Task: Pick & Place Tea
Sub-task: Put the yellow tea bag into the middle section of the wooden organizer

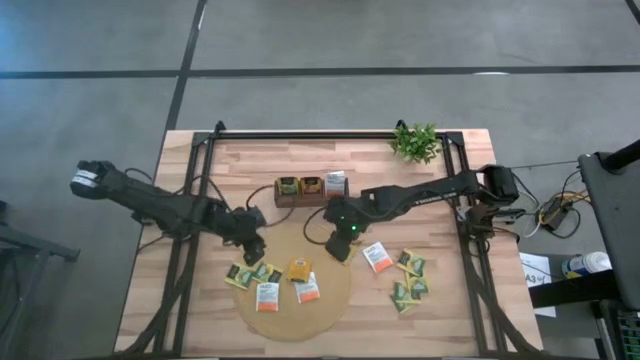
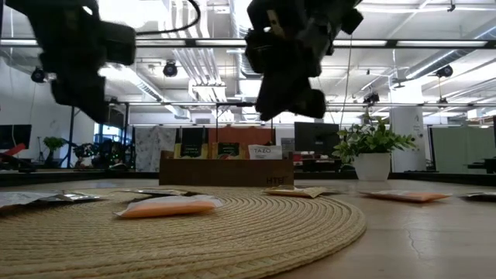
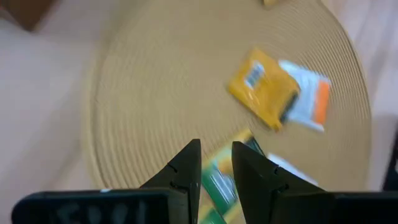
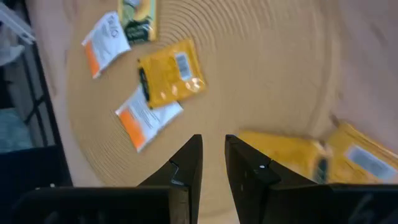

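The tea sachets lie flat. Several are on the round tan mat (image 1: 291, 312): green-yellow ones (image 1: 240, 275), a yellow one (image 1: 299, 268) and white-orange ones (image 1: 267, 297). More lie on the wood to its right (image 1: 408, 280), and one white-orange sachet (image 1: 377, 257) is at the mat's right edge. My left gripper (image 1: 256, 247) (image 3: 216, 152) hovers over the mat's far-left edge, above a green sachet (image 3: 219, 180). It is open by a narrow gap and empty. My right gripper (image 1: 342, 246) (image 4: 213, 142) hovers over the mat's far-right edge, also narrowly open and empty.
A dark brown tray (image 1: 310, 198) stands beyond the mat, with sachets upright in its compartments. A small green plant (image 1: 416, 142) sits in the table's far right corner. A black frame (image 1: 190, 200) runs along the table's left, right and far edges. Bare wood lies left of the mat.
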